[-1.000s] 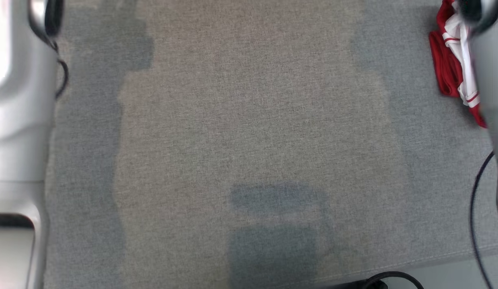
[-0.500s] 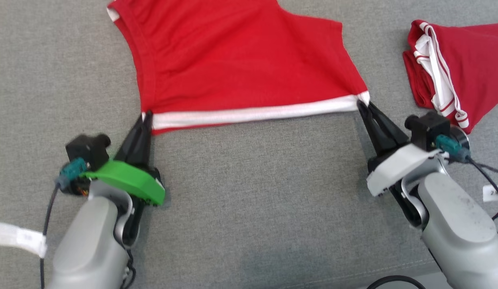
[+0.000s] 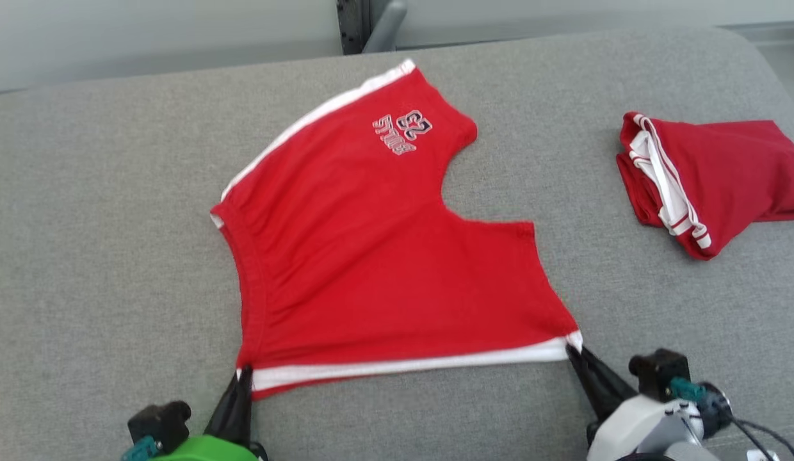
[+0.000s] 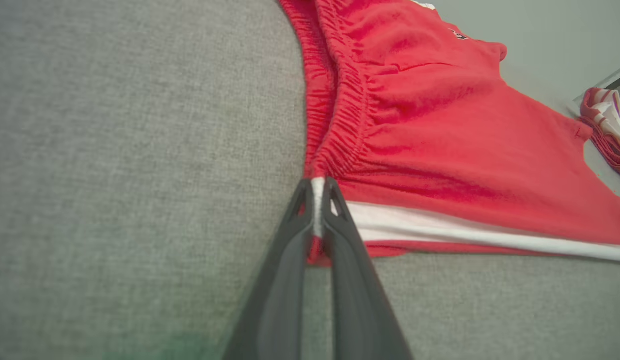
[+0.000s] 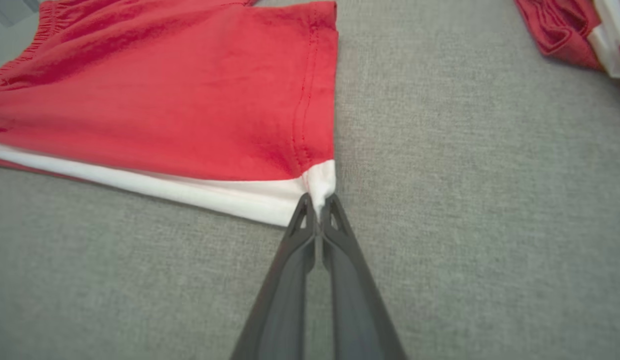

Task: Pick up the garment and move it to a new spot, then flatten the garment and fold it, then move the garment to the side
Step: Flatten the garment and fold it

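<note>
The garment (image 3: 371,256) is a pair of red shorts with white side stripes and a printed logo, spread flat on the grey cushion. My left gripper (image 3: 243,374) is shut on the waistband corner of the near white stripe (image 4: 317,187). My right gripper (image 3: 571,349) is shut on the hem corner of the same stripe (image 5: 320,192). The white-striped edge runs taut between the two grippers. The garment (image 4: 440,125) lies stretched away from the left fingers, and in the right wrist view the garment (image 5: 190,100) spreads to the left.
A second red and white garment (image 3: 704,179) lies folded at the right of the grey cushion (image 3: 102,224); it also shows as folded cloth (image 5: 575,35) at the top right of the right wrist view. A dark post (image 3: 352,25) stands behind the cushion's far edge.
The head camera has tilted up, so the whole picture shifted downward and the full garment and far edge came into view. Both grippers keep their hold on the striped corners.
</note>
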Controlling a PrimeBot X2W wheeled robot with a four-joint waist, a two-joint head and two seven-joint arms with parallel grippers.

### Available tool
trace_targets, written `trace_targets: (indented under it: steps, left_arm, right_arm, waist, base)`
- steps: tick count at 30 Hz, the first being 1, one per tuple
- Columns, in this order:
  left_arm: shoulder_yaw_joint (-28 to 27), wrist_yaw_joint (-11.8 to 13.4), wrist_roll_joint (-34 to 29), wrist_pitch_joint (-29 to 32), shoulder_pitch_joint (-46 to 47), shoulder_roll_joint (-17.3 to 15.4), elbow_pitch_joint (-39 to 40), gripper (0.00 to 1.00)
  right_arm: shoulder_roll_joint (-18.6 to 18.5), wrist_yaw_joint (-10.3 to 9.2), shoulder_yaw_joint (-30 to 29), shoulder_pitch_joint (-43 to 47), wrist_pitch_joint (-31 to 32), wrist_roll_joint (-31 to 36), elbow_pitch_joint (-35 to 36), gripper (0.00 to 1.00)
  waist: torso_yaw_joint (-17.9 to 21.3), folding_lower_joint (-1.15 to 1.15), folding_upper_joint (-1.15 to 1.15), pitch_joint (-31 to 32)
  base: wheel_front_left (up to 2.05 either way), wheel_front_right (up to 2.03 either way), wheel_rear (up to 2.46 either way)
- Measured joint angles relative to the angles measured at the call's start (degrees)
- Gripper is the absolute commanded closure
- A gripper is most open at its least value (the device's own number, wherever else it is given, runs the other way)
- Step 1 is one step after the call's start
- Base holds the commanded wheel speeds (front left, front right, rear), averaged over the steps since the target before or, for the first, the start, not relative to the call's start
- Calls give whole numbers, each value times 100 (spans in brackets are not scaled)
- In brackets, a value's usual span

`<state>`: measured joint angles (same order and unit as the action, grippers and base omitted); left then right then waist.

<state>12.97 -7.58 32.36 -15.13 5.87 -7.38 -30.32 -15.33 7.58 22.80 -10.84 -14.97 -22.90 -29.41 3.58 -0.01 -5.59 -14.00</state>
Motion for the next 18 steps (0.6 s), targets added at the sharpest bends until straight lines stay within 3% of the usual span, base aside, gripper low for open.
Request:
trace_targets:
  steps: [10, 18]
  left_arm:
    - [-344, -2, -374, 1, -1161, 203, 289, 100]
    - [-619, -8, -627, 18, -1065, 312, 1000, 100]
  right_arm:
    - [-79, 4, 105, 1026, -1, 94, 120, 100]
    - [-57, 7, -269, 672, 0, 30, 419, 100]
  waist:
    - [-98, 0, -1, 781]
    - [-392, 0, -1, 874]
  base:
    - [0, 0, 0]
    - [0, 0, 0]
